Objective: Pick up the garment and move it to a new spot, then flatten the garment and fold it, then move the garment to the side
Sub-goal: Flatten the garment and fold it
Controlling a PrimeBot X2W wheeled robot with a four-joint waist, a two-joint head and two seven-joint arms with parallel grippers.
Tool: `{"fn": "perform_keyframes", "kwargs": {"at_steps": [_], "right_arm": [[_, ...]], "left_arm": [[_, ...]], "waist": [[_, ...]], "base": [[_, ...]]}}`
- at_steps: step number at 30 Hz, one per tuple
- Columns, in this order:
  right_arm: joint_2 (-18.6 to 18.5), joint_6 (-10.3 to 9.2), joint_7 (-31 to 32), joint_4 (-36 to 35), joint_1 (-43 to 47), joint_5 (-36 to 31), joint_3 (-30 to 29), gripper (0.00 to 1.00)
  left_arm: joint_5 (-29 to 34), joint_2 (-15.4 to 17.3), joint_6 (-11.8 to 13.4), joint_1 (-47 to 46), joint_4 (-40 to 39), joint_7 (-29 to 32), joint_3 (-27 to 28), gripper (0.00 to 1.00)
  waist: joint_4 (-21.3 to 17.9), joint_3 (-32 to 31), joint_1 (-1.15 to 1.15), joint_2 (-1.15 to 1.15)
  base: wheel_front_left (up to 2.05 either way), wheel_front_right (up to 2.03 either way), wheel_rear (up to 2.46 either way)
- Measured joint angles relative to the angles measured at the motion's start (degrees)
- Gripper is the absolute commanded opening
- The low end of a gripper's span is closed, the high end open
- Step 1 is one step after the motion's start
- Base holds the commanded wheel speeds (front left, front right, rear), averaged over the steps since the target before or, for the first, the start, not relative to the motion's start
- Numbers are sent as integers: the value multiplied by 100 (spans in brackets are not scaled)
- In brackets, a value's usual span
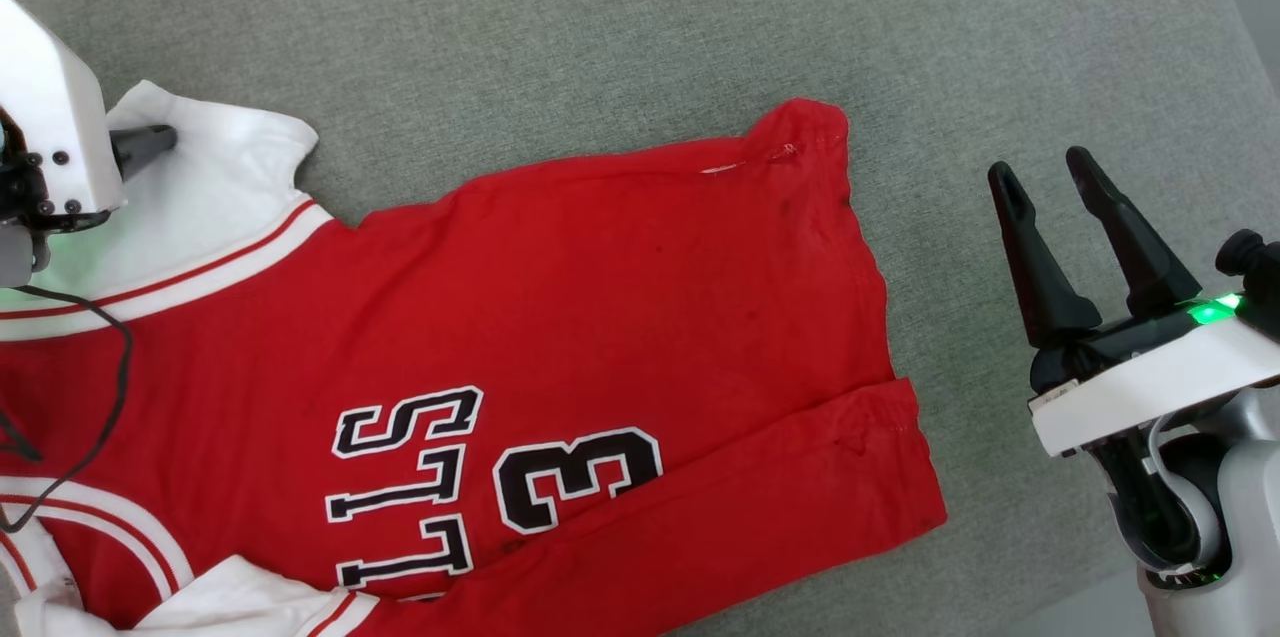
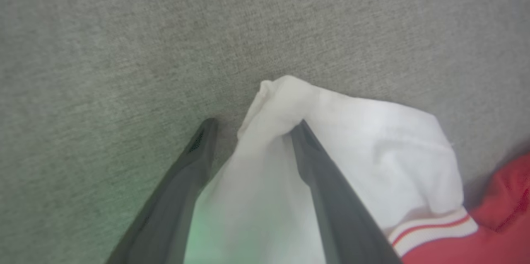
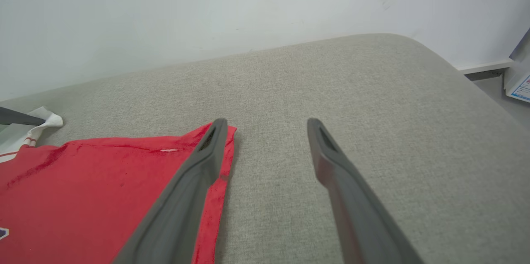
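Red garment point(image 1: 600, 297) lies spread on the grey cushion point(image 1: 600, 17), front side up. The black white-outlined lettering point(image 1: 405, 487) and number 3 point(image 1: 575, 477) read sideways in the head view, collar end toward the robot's left, hem end toward its right. A strip along the near edge looks folded over the body (a second layer with its own hem corner shows there). One white sleeve point(image 2: 372, 139) with red-white striped trim sticks out at the garment's far left corner. Left gripper point(image 2: 254, 126) sits at that sleeve, jaws spread. One fingertip is on bare cushion just beside the cloth and the other is against the white fabric. Bunched sleeve cloth lies between them, not pinched, but the jaws are starting to close on it. Green glow from the gripper light falls on the cloth near the wrist. A black cable point(image 1: 120, 367) from the left arm hangs over the red fabric. Right gripper point(image 1: 1040, 167) is over bare cushion to the right of the garment, apart from the hem edge, jaws wide with nothing between them. In the right wrist view one of its fingers overlaps the far hem corner, and contact cannot be told there. Pale wall point(image 3: 165, 15) stands behind the cushion.
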Motion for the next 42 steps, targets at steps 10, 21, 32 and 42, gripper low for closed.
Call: {"fn": "perform_keyframes", "kwargs": {"at_steps": [10,21,32,42], "right_arm": [[-497,-1,904,476,-324,742,10,100],[-1195,-1,4012,1699,-1787,1619,336,100],[-1168,2,4912,2749,-2657,1451,561,27],[-1326,0,4530,2843,-2718,1348,977,0]], "left_arm": [[20,-389,-108,132,175,-698,-20,0],[268,-1184,-553,-308,-169,-1407,-411,0],[367,-1390,-677,-535,-331,-1596,-566,0],[263,-1395,-754,-352,-227,-1867,-521,0]], "waist": [[283,-174,0,0],[1369,-370,0,0],[1917,-56,0,0],[1986,-257,-1,0]], "base": [[0,0,0],[0,0,0],[0,0,0],[0,0,0]]}}
